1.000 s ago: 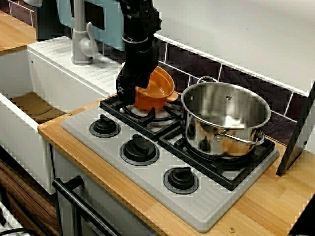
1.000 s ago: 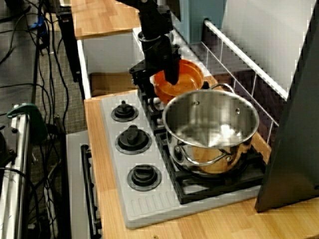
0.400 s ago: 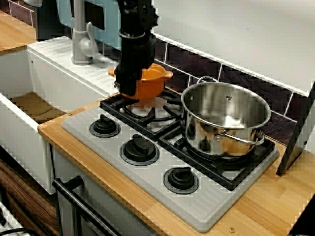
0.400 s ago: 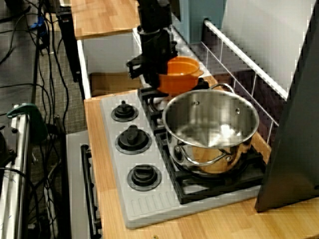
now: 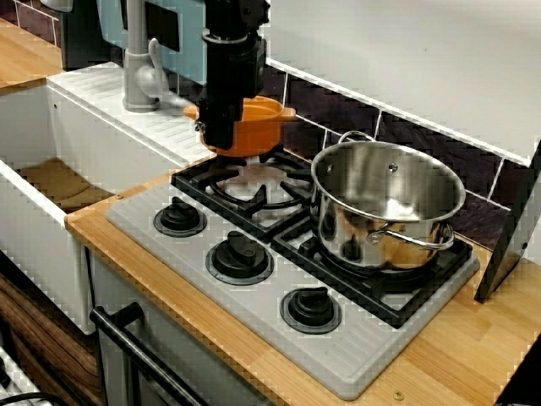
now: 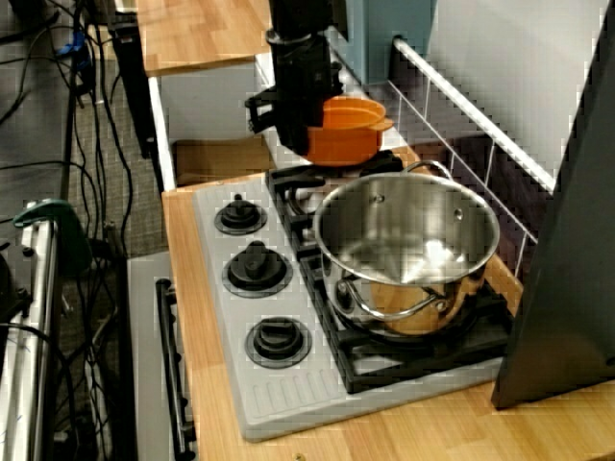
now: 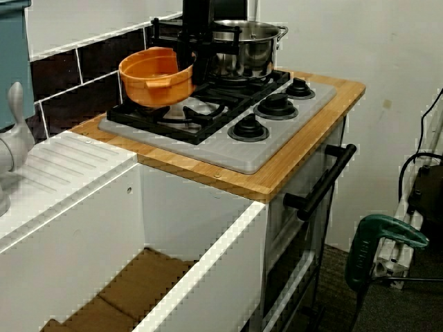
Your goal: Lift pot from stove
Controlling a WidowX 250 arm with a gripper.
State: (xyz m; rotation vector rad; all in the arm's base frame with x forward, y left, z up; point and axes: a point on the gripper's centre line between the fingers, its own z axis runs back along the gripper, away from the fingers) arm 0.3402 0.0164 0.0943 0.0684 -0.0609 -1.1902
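Orange and glossy, the pot (image 5: 256,127) hangs in the air, clear of the black grate on the stove (image 5: 279,279), with my pincer (image 5: 221,135) clamped on its rim on the side toward the knobs. One finger sits outside the wall and the other reaches down inside the bowl; from the sink-side view the pot (image 7: 156,75) shows its open mouth and one small handle, and it sits roughly level. My pincer (image 6: 288,130) comes straight down from above, its dark body covering the left part of the pot (image 6: 346,130) in the overhead-side view. Below the pot the rear-left burner lies bare. On the neighbouring burner stands a steel pot (image 5: 387,207), shiny, near the orange one but not touching it. Three black knobs (image 5: 241,254) line the front edge of the grey cooktop, which rests on the wooden bench (image 5: 473,355)
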